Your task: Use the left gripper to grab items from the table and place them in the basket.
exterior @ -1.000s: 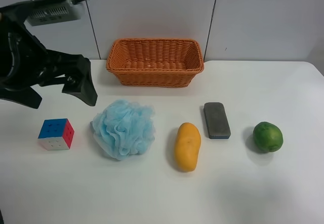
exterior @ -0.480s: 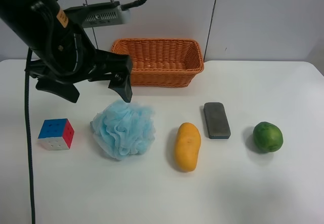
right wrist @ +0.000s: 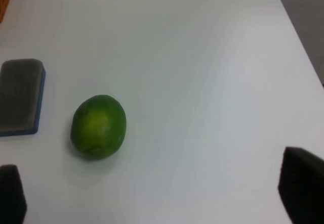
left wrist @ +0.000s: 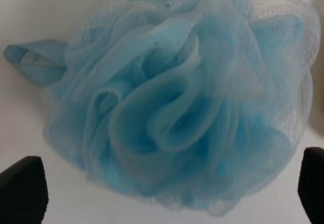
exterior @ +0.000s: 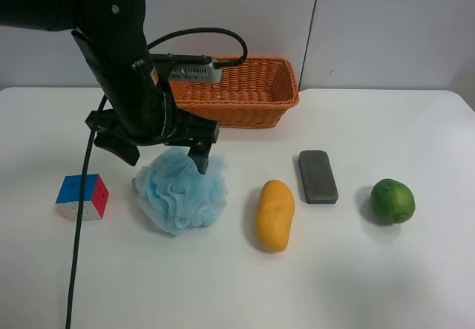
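Note:
The light-blue bath pouf (exterior: pixel 180 190) lies on the white table (exterior: pixel 245 284); it fills the left wrist view (left wrist: pixel 177 102). My left gripper (exterior: pixel 163 153) is open just above the pouf's far edge, its fingers (left wrist: pixel 23 188) spread to either side of it. The puzzle cube (exterior: pixel 82 195), mango (exterior: pixel 274 215), dark grey block (exterior: pixel 318 176) and green fruit (exterior: pixel 392 200) lie in a row. The wicker basket (exterior: pixel 227 91) stands behind, empty. My right gripper (right wrist: pixel 157 193) is open above the table near the green fruit (right wrist: pixel 98 127) and the block (right wrist: pixel 20 95).
The left arm's black cable (exterior: pixel 78 217) hangs down in front of the table near the cube. The table's far edge meets a grey panelled wall (exterior: pixel 371 24) behind the basket.
My left arm has swung from the left side across toward the middle and lowered, so the open gripper now sits over the pouf. The items have not moved.

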### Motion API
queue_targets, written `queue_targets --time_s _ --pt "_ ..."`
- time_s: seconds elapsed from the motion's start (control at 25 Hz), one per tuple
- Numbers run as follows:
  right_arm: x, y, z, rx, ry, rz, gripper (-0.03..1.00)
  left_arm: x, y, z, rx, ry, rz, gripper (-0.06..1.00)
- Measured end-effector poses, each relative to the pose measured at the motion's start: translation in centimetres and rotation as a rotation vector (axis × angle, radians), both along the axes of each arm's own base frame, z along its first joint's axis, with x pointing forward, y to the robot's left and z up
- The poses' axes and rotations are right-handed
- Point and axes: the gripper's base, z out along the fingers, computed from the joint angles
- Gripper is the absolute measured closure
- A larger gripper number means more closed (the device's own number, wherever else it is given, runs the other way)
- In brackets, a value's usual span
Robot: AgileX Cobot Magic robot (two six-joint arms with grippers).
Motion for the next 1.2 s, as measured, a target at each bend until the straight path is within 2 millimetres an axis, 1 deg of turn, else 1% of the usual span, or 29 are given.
queue_targets --time_s 0.2,0.28,0.52,0.6,0.84,0.96,1.0,1.08,1.2 --pt "0.0 0.0 0.0 0.000 0.000 0.000 -0.02 0.8 -0.6 -2.4 0.016 0.014 -0.012 -0.05" --pt "0.0 0.0 0.0 0.000 0.000 0.000 -0.02 1.3 -0.5 -3.1 0.019 0.019 -0.008 -0.05" --pt "0.0 0.0 0.0 0.000 0.000 0.000 -0.02 3.0 1.1 -4.9 0.020 0.048 0.041 -0.05" --pt "0.0 0.0 0.0 0.000 0.000 0.000 -0.02 3.4 1.4 -5.7 0.028 0.067 0.050 -0.05" --pt "0.0 0.0 0.0 0.000 0.000 0.000 -0.02 3.8 1.2 -8.3 0.054 0.117 0.047 -0.05" --pt "0.0 0.0 0.0 0.000 0.000 0.000 -0.02 3.8 1.2 -9.0 0.060 0.136 0.051 -0.05" --pt "0.0 0.0 0.0 0.000 0.000 0.000 -0.02 3.8 1.2 -9.2 0.062 0.139 0.052 -0.03" --pt "0.0 0.0 0.0 0.000 0.000 0.000 -0.02 3.7 1.2 -9.3 0.061 0.142 0.053 0.06" --pt "0.0 0.0 0.0 0.000 0.000 0.000 -0.02 3.7 1.2 -9.3 0.063 0.146 0.053 0.33"
